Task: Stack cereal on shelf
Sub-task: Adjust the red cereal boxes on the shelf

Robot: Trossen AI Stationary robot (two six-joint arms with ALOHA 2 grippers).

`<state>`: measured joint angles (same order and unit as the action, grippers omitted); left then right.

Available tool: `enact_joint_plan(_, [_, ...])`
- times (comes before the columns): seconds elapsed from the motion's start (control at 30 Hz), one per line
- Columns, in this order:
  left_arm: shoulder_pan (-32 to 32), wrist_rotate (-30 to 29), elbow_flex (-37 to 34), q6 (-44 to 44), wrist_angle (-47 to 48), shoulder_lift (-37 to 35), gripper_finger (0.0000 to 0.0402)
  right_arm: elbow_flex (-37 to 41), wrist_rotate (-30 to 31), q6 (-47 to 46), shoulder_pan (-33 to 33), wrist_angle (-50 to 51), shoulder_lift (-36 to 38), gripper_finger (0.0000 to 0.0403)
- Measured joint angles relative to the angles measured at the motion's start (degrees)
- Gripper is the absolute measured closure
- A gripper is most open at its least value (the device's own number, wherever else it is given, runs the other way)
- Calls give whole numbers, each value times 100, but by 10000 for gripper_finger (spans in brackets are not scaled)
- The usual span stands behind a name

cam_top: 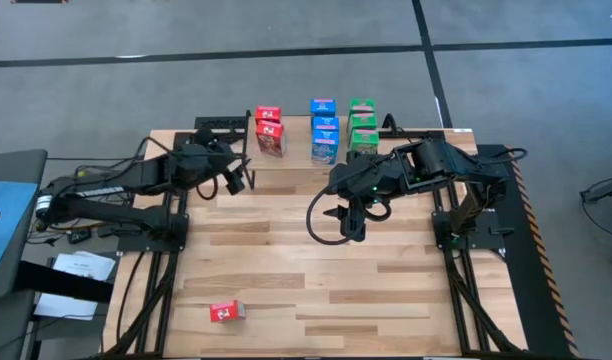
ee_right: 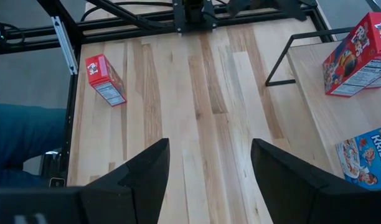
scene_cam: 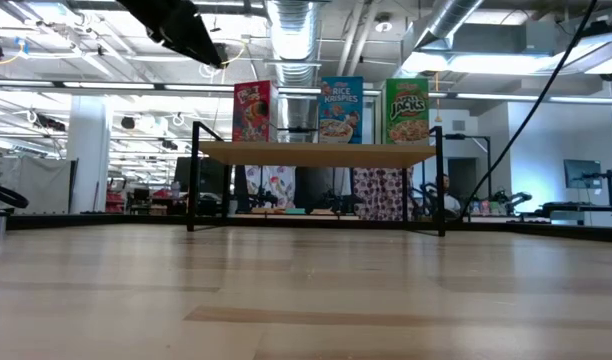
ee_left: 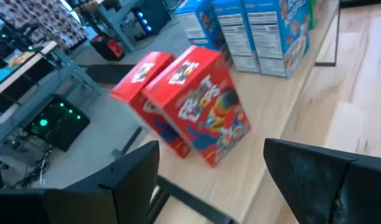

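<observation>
A: Where are the cereal boxes sitting?

B: Two red boxes (cam_top: 270, 131), three blue boxes (cam_top: 324, 130) and three green boxes (cam_top: 362, 124) are standing on the shelf (cam_top: 296, 152) at the far edge of the counter (cam_top: 316, 270). One more red box (cam_top: 226, 312) is lying alone near the counter's front edge, well apart from the rest.

A: And the arms?

B: The left end effector (ee_left: 209, 180) is hovering just beside the shelf's red boxes, fingers spread wide and gripping nothing. The right end effector (ee_right: 209, 168) is hanging over the bare middle of the counter, also gaping and carrying nothing.
</observation>
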<state>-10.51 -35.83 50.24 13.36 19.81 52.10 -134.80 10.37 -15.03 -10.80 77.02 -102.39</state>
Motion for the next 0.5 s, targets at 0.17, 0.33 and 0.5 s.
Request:
enact_joint_plan(0.17, [-151, 98, 0, 46, 163, -256, 123, 0, 0, -2, 1, -3, 0, 152])
enact_joint_plan(0.33, [-172, 113, 0, 25, 395, -452, 123, 0, 0, 0, -1, -1, 0, 152])
enact_joint_plan(0.5, [-172, 396, 1, -317, 498, -675, 123, 0, 0, 1, 0, 2, 0, 152])
